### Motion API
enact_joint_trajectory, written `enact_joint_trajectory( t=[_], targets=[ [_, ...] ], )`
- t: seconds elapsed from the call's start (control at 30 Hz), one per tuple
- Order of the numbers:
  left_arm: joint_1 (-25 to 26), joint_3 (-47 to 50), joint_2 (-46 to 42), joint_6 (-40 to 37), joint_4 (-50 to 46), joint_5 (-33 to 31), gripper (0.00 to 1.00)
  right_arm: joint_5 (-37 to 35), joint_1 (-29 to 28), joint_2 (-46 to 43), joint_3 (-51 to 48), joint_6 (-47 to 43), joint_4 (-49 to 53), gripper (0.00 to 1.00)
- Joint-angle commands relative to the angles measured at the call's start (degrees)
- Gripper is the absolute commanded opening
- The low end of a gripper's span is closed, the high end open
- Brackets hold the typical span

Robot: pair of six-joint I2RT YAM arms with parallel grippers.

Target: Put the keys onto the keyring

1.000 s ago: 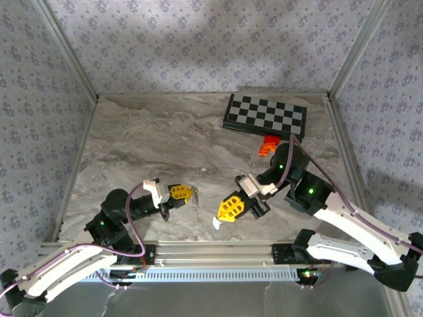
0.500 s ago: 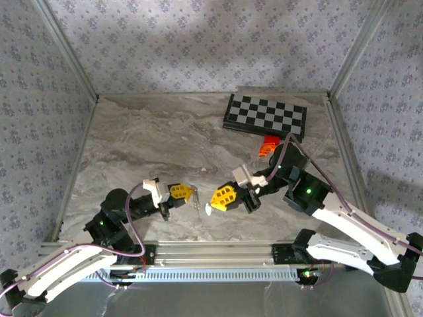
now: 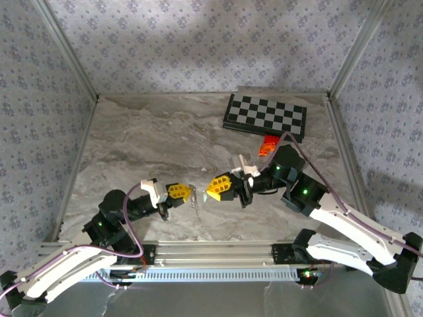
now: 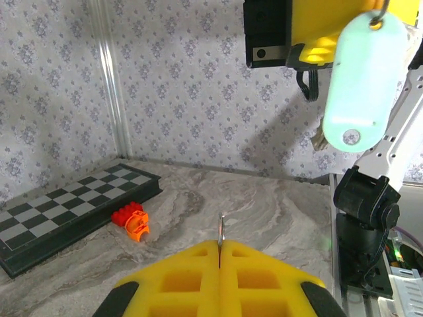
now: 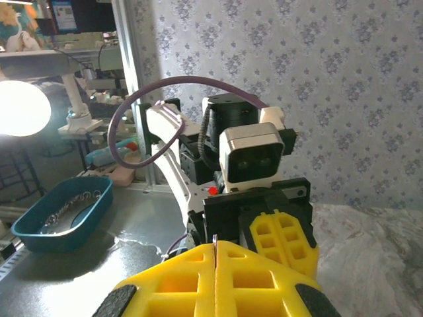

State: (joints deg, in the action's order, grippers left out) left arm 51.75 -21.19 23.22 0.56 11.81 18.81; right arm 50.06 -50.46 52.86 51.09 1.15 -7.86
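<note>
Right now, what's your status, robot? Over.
Left fingers shut on key. Right fingers shut on keyring. Key held near keyring, not on it yet. Nothing between them.

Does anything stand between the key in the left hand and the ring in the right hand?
Nothing visible does. The left hand holds the key close to the ring pinched in the right hand, with bare air between them.
</note>
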Motion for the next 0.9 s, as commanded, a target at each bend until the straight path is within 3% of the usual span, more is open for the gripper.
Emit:
enact_joint_trajectory(
  t=[0.0,0.33,0.6,0.87],
  targets=[
    [-0.33,-2.00,-0.96,0.40,2.36,0.26,0.00,-2.10,0.76,-0.84,-0.69,3.20,-2.50,0.00],
    [-0.33,-2.28,-0.91,0.50,3.82,0.53,0.00,-3.31,2.73,0.48,-0.91,7.02,-1.18,0.00],
    [-0.33,-2.89,-0.04,0.06,5.95,1.31,0.00,-3.10,2.51,0.86,-0.98,5.09,1.70,0.00],
    [-0.33,-4.37,1.55,-0.88,6.92,3.08,0.00,-3.26,2.01,3.66,2.48,2.35,10.53,0.00]
  ],
)
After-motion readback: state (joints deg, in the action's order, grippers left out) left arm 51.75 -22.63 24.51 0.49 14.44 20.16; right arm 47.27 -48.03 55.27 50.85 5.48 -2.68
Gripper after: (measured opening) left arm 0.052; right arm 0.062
